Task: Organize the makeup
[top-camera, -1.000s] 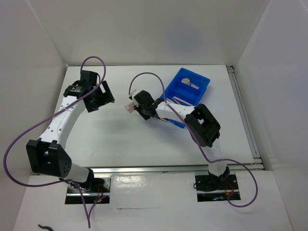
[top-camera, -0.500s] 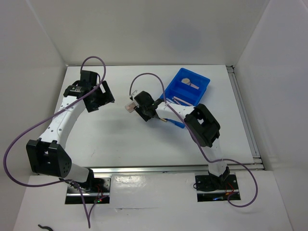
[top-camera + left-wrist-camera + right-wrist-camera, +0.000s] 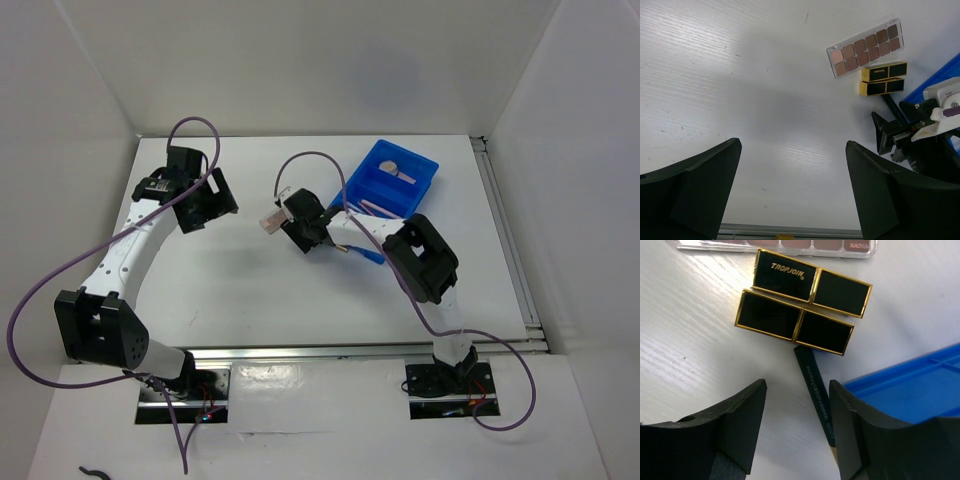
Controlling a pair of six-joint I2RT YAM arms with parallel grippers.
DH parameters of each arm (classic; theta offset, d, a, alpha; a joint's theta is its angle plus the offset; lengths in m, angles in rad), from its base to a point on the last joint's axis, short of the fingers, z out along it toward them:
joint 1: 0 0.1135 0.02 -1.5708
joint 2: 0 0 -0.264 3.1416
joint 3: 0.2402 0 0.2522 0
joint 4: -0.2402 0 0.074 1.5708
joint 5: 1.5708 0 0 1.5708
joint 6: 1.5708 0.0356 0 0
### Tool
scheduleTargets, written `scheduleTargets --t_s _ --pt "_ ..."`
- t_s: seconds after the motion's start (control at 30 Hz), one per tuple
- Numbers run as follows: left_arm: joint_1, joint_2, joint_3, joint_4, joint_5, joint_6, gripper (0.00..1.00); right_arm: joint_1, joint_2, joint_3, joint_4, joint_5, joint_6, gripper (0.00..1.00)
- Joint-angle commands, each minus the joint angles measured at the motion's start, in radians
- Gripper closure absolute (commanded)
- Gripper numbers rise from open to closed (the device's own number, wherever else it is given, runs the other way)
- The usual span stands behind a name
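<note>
pencil [image 3: 815,390] between lipstick cases [image 3: 795,322] and blue bin [image 3: 910,390]

White arm links [image 3: 125,255], black joints [image 3: 425,262], purple cables [image 3: 195,119].

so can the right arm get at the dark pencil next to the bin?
Probably yes: right gripper hangs over the dark pencil, jaws open either side of it, nothing on top. The blue bin edge is close, though.
</note>
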State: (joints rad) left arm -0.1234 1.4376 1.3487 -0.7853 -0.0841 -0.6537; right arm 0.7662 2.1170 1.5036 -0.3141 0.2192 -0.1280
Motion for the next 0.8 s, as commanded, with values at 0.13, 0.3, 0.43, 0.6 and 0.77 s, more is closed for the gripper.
scheduleTargets --t_s 0.13,0.3,0.43,0.6,0.77 --pt "-0.001 -0.017 0.023 0.0 -0.02 0.023 0.0 -0.021 0.031 -0.017 0.015 -0.089 0.01 0.43" --pt "-0.001 -0.017 0.023 0.0 -0.02 0.023 0.0 -0.021 0.031 -0.049 -0.008 -0.129 0.031 0.51" --pt "-0.001 -0.017 0.023 0.0 -0.02 0.023 0.0 -0.021 0.0 -0.108 -0.008 -0.139 0.041 0.6" --pt "-0.001 -0.017 0.023 0.009 -0.02 0.023 0.0 0.002 -0.02 -0.163 -0.017 -0.149 0.027 0.72" --pt "-0.001 -0.038 0.004 0.009 -0.02 0.023 0.0 0.012 -0.063 -0.204 -0.039 -0.15 0.027 0.86"
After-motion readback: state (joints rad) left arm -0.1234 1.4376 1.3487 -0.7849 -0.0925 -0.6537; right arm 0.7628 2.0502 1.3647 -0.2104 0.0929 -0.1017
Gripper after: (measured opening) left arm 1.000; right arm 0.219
